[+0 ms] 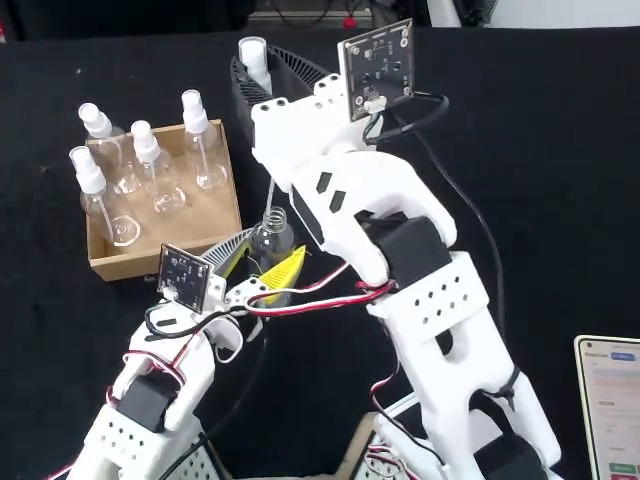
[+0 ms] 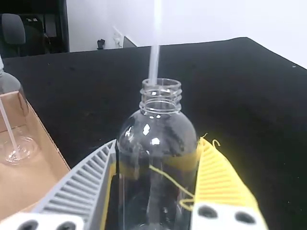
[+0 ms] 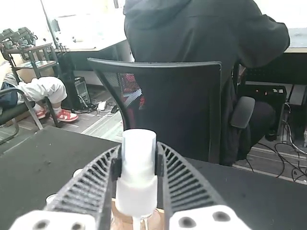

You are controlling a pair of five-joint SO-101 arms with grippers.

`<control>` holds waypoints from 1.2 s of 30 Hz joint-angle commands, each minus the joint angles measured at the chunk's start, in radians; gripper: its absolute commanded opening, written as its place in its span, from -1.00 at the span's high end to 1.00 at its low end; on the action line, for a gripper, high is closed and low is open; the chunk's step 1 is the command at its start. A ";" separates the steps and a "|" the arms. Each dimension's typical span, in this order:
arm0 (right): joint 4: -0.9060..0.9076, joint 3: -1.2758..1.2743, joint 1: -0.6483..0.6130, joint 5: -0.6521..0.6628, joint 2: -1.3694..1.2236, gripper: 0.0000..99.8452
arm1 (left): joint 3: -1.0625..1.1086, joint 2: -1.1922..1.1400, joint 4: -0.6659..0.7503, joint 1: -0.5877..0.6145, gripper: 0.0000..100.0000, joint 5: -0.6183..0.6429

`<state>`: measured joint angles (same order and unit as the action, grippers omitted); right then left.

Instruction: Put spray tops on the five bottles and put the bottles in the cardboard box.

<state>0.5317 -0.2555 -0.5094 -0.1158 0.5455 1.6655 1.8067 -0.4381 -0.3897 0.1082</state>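
Left gripper (image 2: 158, 148) clamps the open bottle (image 2: 156, 120); right gripper (image 3: 137, 149) pinches a spray top (image 3: 137, 182), whose tube (image 2: 153, 48) could snag the rim.

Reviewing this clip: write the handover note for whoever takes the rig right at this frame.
Left gripper: jaws shut on the open bottle, upright beside the cardboard box.
Right gripper: jaws shut on a spray top above it, its tube reaching the bottle's mouth.
Done: four topped bottles stand in the box.
Left: seat this top on the fifth bottle, then box it.
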 commanded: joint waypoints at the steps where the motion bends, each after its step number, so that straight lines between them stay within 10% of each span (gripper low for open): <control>1: -0.031 0.038 0.000 0.008 0.022 0.98 | -0.004 0.011 0.025 0.008 0.65 0.011; 36: 0.121 -0.518 -0.040 0.009 0.407 0.98 | -0.004 0.011 0.025 0.016 0.65 0.011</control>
<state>0.6529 -0.7511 -0.5386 -0.1158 0.8876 1.6655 1.8067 -0.4381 -0.3836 0.1082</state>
